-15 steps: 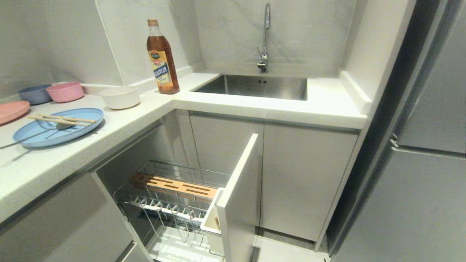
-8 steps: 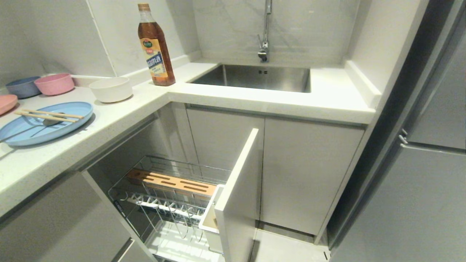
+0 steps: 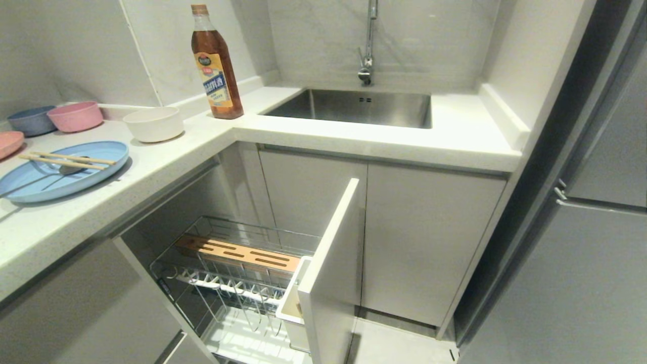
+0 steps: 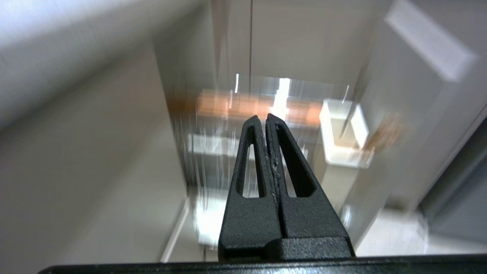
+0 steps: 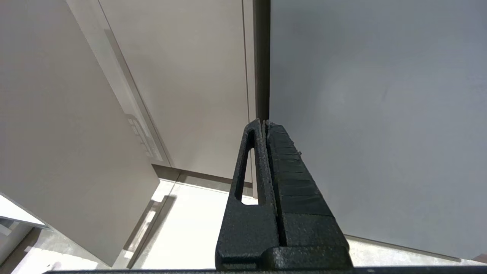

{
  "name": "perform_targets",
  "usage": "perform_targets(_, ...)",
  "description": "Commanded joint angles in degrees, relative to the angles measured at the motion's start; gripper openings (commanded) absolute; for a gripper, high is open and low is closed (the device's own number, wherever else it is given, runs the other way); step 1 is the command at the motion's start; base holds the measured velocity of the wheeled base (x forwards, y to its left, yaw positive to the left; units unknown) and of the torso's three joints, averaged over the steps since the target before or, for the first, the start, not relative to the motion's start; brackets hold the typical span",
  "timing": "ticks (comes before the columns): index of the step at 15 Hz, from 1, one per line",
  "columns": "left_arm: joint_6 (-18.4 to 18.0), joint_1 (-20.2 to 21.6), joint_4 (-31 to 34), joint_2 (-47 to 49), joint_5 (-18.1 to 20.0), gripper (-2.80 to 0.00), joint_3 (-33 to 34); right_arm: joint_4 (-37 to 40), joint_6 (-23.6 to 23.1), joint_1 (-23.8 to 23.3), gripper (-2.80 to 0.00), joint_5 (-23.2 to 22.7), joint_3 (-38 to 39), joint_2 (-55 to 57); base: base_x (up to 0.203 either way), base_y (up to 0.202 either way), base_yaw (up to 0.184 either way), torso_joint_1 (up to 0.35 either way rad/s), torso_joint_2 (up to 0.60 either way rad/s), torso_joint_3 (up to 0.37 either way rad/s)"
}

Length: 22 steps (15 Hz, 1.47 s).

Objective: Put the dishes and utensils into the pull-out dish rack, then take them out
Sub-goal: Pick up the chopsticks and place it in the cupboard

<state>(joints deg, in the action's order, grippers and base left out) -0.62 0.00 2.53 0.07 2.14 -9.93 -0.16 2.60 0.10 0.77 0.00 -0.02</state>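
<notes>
Head view — blue plate (image 3: 60,174) on counter (image 3: 167,156), dish rack (image 3: 237,273) pulled out

The white L-shaped countertop (image 3: 151,167) carries a light-blue plate (image 3: 76,177), white bowl (image 3: 153,124), pink bowl (image 3: 76,116), grey-blue bowl (image 3: 28,120), pink plate (image 3: 9,142) — and an upright brown bottle (image 3: 215,65) beside the sink (image 3: 354,107).

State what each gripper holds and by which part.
Nothing is held. The left gripper and right gripper are both shut on nothing; plate, chopsticks and spoon lie on the counter.
</notes>
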Motion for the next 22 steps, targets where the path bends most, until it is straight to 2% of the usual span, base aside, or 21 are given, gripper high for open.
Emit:
perform_targets(1, 0.1, 0.0, 1.9, 0.3, 0.4, -2.80, -6.8, 0.0, 0.0, 0.0, -2.80, 0.0, 0.0, 0.0, 0.000, 0.000, 0.000, 0.000, 0.00, 0.000)
perform_targets(4, 0.0, 0.0, 5.5, 6.7, 1.0, -2.80, -20.0, 0.0, 0.0, 0.0, -2.80, 0.0, 0.0, 0.0, 0.000, 0.000, 0.000, 0.000, 0.00, 0.000)
perform_targets(7, -2.4, 0.0, 6.4, 19.6, -0.7, -2.80, -32.6, 0.0, 0.0, 0.0, -2.80, 0.0, 0.0, 0.0, 0.000, 0.000, 0.000, 0.000, 0.00, 0.000)
perform_targets(11, -3.8, 1.2, 6.7, 37.4, -2.2, -2.80, -53.6, 0.0, 0.0, 0.0, -2.80, 0.0, 0.0, 0.0, 0.000, 0.000, 0.000, 0.000, 0.00, 0.000)
perform_targets(13, -2.4, 2.2, 7.1, 45.6, -5.3, -2.80, -61.1, 0.0, 0.0, 0.0, -2.80, 0.0, 0.0, 0.0, 0.000, 0.000, 0.000, 0.000, 0.00, 0.000)
perform_targets(14, -1.5, 1.9, 7.0, 49.2, -9.0, -2.80, -63.2, 0.0, 0.0, 0.0, -2.80, 0.0, 0.0, 0.0, 0.000, 0.000, 0.000, 0.000, 0.00, 0.000)
perform_targets(15, 0.0, 1.5, 6.9, 52.3, -13.0, -2.80, -64.3, 0.0, 0.0, 0.0, -2.80, 0.0, 0.0, 0.0, 0.000, 0.000, 0.000, 0.000, 0.00, 0.000)
perform_targets(16, 3.0, 1.1, 6.9, 55.6, -16.5, -2.80, -65.5, 0.0, 0.0, 0.0, -2.80, 0.0, 0.0, 0.0, 0.000, 0.000, 0.000, 0.000, 0.00, 0.000)
perform_targets(19, 14.0, 1.8, 8.7, 65.7, -24.1, -2.80, -70.5, 0.0, 0.0, 0.0, -2.80, 0.0, 0.0, 0.0, 0.000, 0.000, 0.000, 0.000, 0.00, 0.000)
perform_targets(20, 18.2, 2.0, 11.3, 68.9, -26.5, -2.80, -73.4, 0.0, 0.0, 0.0, -2.80, 0.0, 0.0, 0.0, 0.000, 0.000, 0.000, 0.000, 0.00, 0.000)
perform_targets(22, 27.1, 2.2, 20.7, 74.9, -28.9, -2.80, -80.8, 0.0, 0.0, 0.0, -2.80, 0.0, 0.0, 0.0, 0.000, 0.000, 0.000, 0.000, 0.00, 0.000)
